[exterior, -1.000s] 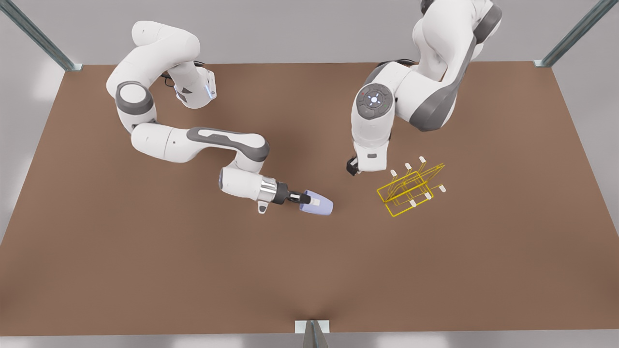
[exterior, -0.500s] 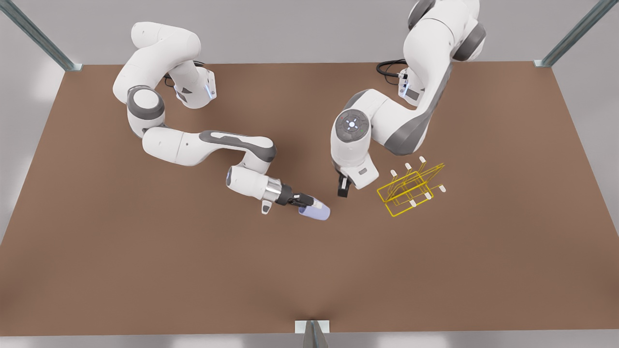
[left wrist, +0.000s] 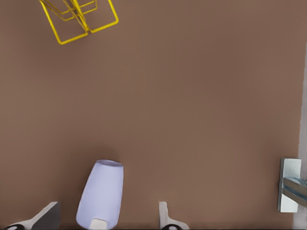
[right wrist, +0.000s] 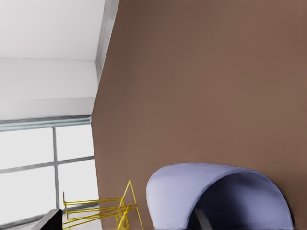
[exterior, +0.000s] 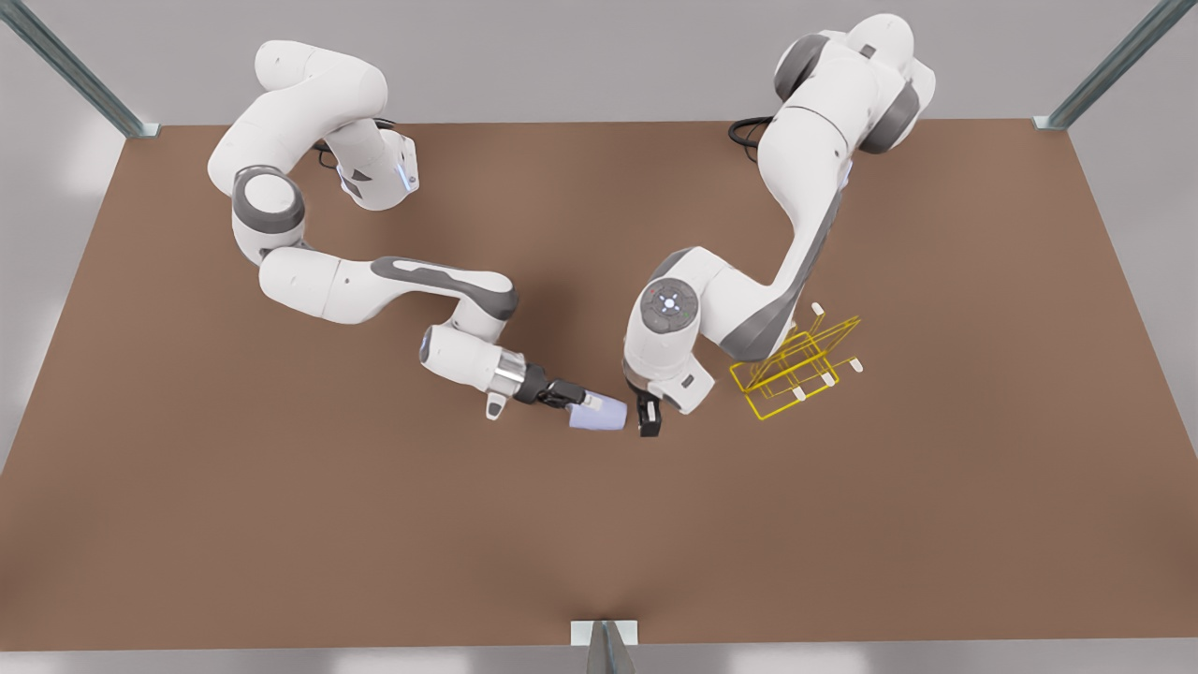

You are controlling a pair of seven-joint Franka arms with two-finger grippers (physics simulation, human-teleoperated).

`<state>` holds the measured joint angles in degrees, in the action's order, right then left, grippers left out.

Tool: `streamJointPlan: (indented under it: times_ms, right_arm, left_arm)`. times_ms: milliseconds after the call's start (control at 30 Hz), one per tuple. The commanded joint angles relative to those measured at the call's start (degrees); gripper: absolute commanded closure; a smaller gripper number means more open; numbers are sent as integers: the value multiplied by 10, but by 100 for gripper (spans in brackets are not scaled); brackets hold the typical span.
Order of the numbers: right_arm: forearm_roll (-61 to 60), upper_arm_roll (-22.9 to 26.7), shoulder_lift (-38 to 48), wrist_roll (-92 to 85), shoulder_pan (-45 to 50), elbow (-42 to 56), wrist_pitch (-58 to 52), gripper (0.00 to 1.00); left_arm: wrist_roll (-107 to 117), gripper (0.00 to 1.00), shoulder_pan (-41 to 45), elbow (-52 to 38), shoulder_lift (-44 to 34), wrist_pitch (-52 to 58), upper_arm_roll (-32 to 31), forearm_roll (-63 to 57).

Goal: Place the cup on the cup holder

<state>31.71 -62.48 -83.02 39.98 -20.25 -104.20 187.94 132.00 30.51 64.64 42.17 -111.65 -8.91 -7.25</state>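
The pale lavender cup [exterior: 600, 416] hangs on its side just above the table, and my right gripper [exterior: 577, 402], on the arm at the front view's left, is open around its rim. One of its fingers [right wrist: 200, 220] sits inside the cup's [right wrist: 192, 184] mouth. My left gripper [exterior: 648, 417], on the arm at the front view's right, points down right beside the cup's base. It is open [left wrist: 106, 210], and the cup [left wrist: 101, 191] lies between its fingers. The yellow wire cup holder [exterior: 763, 415] stands to the front view's right, partly behind the left arm, and appears as the cup holder [left wrist: 88, 31] and the cup holder [right wrist: 96, 200].
The brown table [exterior: 281, 524] spreads wide on every side. A metal bracket [exterior: 604, 637] marks the middle of its front edge, also visible as the bracket [left wrist: 290, 184]. Metal posts [exterior: 131, 122] stand at the back corners.
The left arm has swung from beside the cup holder toward the front, down to the cup's base. The right gripper has carried the cup slightly toward the front and the front view's left.
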Motion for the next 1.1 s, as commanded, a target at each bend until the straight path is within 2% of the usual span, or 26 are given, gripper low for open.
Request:
streamJointPlan:
  times_ms: [0, 133, 233, 367, 433, 567, 633, 667, 700, 767, 800, 867, 900, 967, 1000, 1067]
  right_arm:
    - [8, 0, 4, 12, -18, -21, -6, 0]
    - [21, 0, 18, 11, -70, -86, -13, 0]
    - [44, 5, 30, 9, -123, -137, -26, 0]
    - [44, -2, 111, 11, -232, -196, -126, 0]
    - [44, -30, 158, 9, -305, -200, -230, 0]
    - [37, -114, 336, -55, -465, -186, -549, 0]
    - [12, -116, 441, -121, -474, -151, -677, 0]
    - [-52, -110, 501, -202, -478, -127, -701, 0]
    - [-100, -80, 551, -260, -473, -105, -720, 0]
    - [-95, -9, 611, -373, -431, -30, -822, 0]
    - [-51, 10, 597, -368, -406, 42, -909, 0]
    - [-49, 4, 597, -369, -400, 84, -973, 0]
    - [-58, 59, 609, -376, -337, 101, -999, 0]
    - [-242, 443, 729, -482, -12, 123, -1007, 0]
    - [-284, 533, 752, -486, 76, 128, -1011, 0]
    - [-309, 540, 736, -467, 101, 166, -1023, 0]
  left_arm:
    - [26, 0, 1, 3, 5, -75, -1, 1]
    - [-150, 0, 6, 6, 8, -65, -4, 2]
    - [-180, 0, 18, 24, 17, -67, -4, 0]
    - [-190, 0, 25, 20, 46, -75, -3, -4]
    - [-195, 0, 26, 19, 61, -89, -1, -5]
    - [-198, 0, 25, 18, 78, -105, -1, -17]
    - [-194, 0, 25, 17, 86, -133, -1, -16]
    - [-194, 0, 26, 15, 89, -134, -1, -16]
    - [-192, 0, 26, 14, 91, -138, 0, -16]
    - [-170, 0, 34, -8, 108, -139, 12, -16]
    - [-164, 0, 46, -17, 118, -145, 25, -16]
    - [-165, 0, 45, -12, 113, -132, 26, -17]
    - [-168, 0, 46, -11, 110, -94, 26, -41]
    - [-168, 0, 47, -8, 110, -65, 26, -56]
    - [-164, 0, 48, -5, 111, -66, 25, -50]
    - [-150, 0, 55, -1, 114, -69, 25, -47]
